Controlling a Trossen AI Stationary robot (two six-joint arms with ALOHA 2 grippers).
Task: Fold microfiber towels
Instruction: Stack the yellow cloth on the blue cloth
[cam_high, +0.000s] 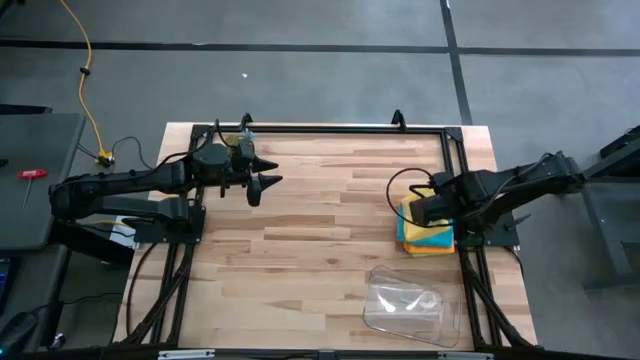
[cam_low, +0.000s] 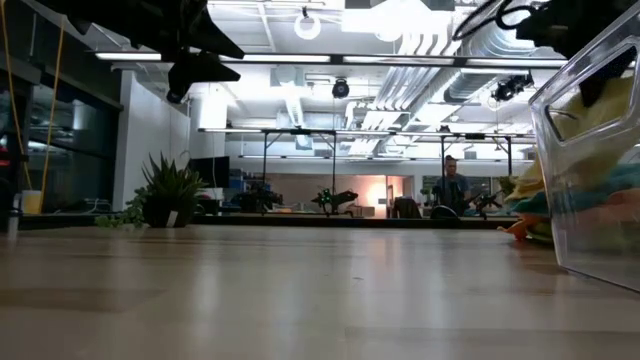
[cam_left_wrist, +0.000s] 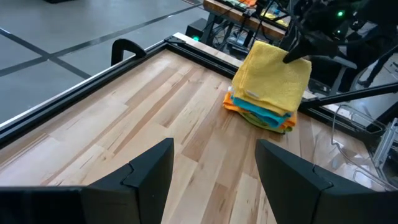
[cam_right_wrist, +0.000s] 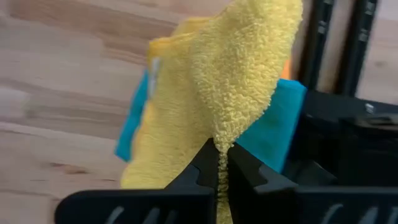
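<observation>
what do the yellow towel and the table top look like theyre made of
Yellow towel, pinched in the shut right gripper: soft looped microfiber or terry, judging by its fuzzy nubbly pile. Table top: light wooden butcher-block strips with a smooth sheen, judging by grain and seams.

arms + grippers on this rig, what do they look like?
Both arms are dark, near-black, jointed links. The left gripper has two pointed black fingers, broad and angular up close. The right gripper has matching black fingers, and a black cable loops off its arm.

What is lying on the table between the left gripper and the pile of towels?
Nothing: in the high view, only bare wood table lies between the open left gripper and the towel pile.
</observation>
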